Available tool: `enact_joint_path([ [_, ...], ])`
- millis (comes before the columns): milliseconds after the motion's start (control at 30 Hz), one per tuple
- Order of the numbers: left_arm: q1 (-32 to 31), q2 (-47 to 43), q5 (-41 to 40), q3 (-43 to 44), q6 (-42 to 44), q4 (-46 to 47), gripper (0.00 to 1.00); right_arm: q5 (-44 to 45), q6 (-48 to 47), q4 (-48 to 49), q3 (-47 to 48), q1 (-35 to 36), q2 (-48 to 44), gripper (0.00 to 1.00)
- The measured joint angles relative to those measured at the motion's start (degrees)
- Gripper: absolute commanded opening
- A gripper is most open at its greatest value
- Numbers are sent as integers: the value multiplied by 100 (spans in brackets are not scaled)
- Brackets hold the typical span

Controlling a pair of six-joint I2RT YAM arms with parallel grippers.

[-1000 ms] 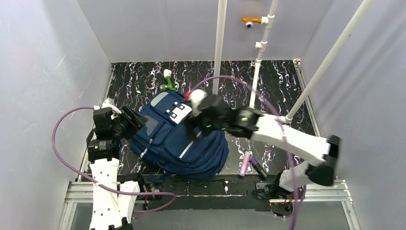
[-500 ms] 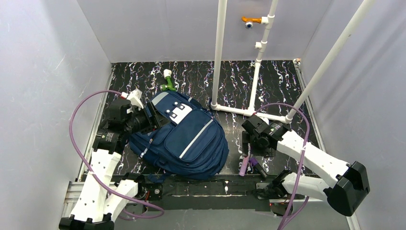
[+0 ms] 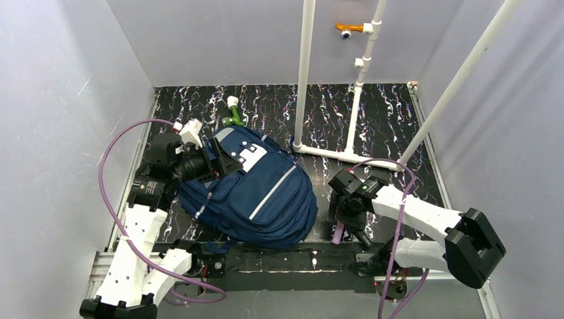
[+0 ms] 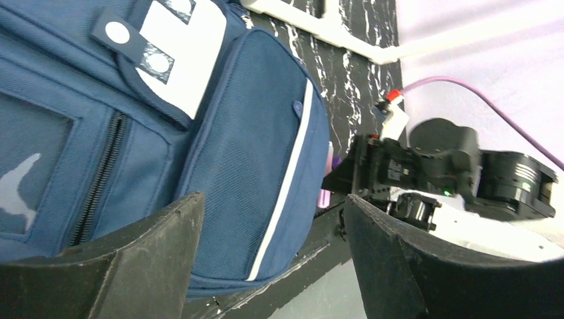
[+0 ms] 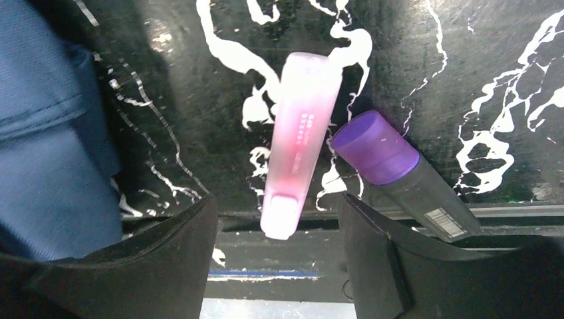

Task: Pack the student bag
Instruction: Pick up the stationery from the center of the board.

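The navy student bag (image 3: 256, 199) lies flat on the black marbled mat, white buttoned patch (image 3: 247, 155) toward the back; it fills about the left half of the left wrist view (image 4: 219, 133). My left gripper (image 3: 226, 154) is open and empty, hovering over the bag's top left by the patch. My right gripper (image 3: 346, 216) is open and empty, just above a pink translucent tube (image 5: 298, 143) and a black marker with a purple cap (image 5: 399, 173) that lie side by side right of the bag near the front edge. The tube's near end sits between the right fingers (image 5: 392, 266).
A green and white object (image 3: 233, 111) lies behind the bag. A white pipe frame (image 3: 332, 154) stands on the mat at back centre-right, with slanted poles. The mat's front edge and a metal rail (image 3: 312, 262) run just beyond the pens. Grey walls enclose the cell.
My right arm swung from over the bag to the right and came down over the pink tube and marker. My left gripper moved in over the bag's top left corner.
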Motion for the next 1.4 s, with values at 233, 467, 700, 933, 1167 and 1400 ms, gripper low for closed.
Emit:
enact_joint_path([
  [233,-149,181,428,173,-35,-15,77,337,245,592,-170,83,575,46],
  [467,-225,369,452,409,-66,-39,80,1578,671,439,205,1117,1193,12],
  [700,-227,505,560,544,-313,173,79,2785,-59,647,791,1292,1565,1],
  [933,-258,752,1419,-457,-1996,2271,81,2103,-2610,1576,1578,1220,310,1],
  [1167,-815,1423,1611,-479,-2763,3178,79,-529,-3882,2616,3237,1187,717,1],
  [1400,-887,1027,905,-166,-2361,2476,52,-1467,-4166,3040,3399,1235,1399,1],
])
